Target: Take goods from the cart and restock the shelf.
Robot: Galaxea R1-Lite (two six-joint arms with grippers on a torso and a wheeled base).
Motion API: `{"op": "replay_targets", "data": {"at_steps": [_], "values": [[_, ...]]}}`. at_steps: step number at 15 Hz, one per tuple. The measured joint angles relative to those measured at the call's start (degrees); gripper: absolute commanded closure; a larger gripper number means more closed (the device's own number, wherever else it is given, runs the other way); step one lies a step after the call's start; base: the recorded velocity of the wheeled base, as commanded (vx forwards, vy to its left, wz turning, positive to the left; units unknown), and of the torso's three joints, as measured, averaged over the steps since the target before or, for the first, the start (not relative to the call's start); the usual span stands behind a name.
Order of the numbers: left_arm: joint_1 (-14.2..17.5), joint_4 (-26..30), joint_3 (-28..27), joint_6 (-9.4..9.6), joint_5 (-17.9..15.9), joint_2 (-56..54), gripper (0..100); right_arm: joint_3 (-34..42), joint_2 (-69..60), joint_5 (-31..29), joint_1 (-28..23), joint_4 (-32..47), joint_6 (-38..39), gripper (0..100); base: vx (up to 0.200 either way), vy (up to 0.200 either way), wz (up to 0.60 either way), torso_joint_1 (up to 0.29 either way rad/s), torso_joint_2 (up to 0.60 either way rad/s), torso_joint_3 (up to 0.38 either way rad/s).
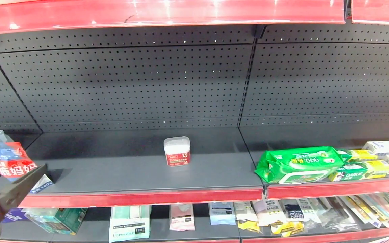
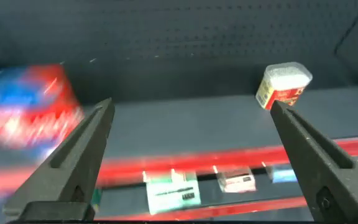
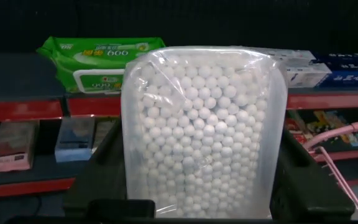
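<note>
Clear tub of white cotton swabs, gripped in right claw (image 3: 199,186); left claw (image 2: 191,115) stood open.
Best set upright on shelf (image 1: 130,172), beside jar (image 1: 177,151).

Small white-lidded jar (image 1: 177,151) with a red label, upright and alone before the perforated back panel (image 1: 130,84). Well to its right, a green wipes pack (image 1: 295,164) lies flat, touching green-and-yellow toothpaste boxes (image 1: 360,165); white boxes (image 1: 387,147) lie behind these. A red-and-blue pouch (image 1: 8,158) sits far left. Flat packets (image 1: 129,222) line the tier below.
</note>
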Motion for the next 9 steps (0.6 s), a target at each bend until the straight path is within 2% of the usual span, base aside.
{"op": "replay_targets", "data": {"at_steps": [2, 3, 4, 5, 7, 9], "values": [[0.71, -8.17, -2.95, 5.75, -6.99, 14.63, 0, 0.15, -0.22, -0.02, 0.04, 0.06, -0.49, 100, 0.000, 0.000, 0.00, 0.000, 0.00, 0.000], [0.93, -11.07, -4.99, 8.70, -10.87, 21.71, 0, 0.52, -0.32, -0.05, 0.06, 0.33, -1.28, 100, 0.000, 0.000, 0.00, 0.000, 0.00, 0.000], [0.99, -13.03, -7.19, 10.87, -13.69, 27.67, 0, 0.59, -0.32, -0.07, 0.09, 0.28, -2.08, 100, 0.000, 0.000, 0.00, 0.000, 0.00, 0.000], [0.77, -14.63, -9.90, 12.52, -15.82, 33.35, 0, 0.69, -0.32, -0.13, 0.11, 0.41, -2.60, 100, 0.000, 0.000, 0.00, 0.000, 0.00, 0.000], [-0.48, -16.19, -13.73, 14.48, -18.01, 41.92, 0, 0.87, -0.29, -0.30, -0.17, 0.72, -3.39, 100, 0.000, 0.000, 0.00, 0.000, 0.00, 0.000], [-2.08, -16.68, -16.81, 15.86, -23.32, 48.57, 0, 1.17, -0.21, -1.04, -0.27, 0.72, -4.66, 100, 0.000, 0.000, 0.00, 0.000, 0.00, 0.000]]}}
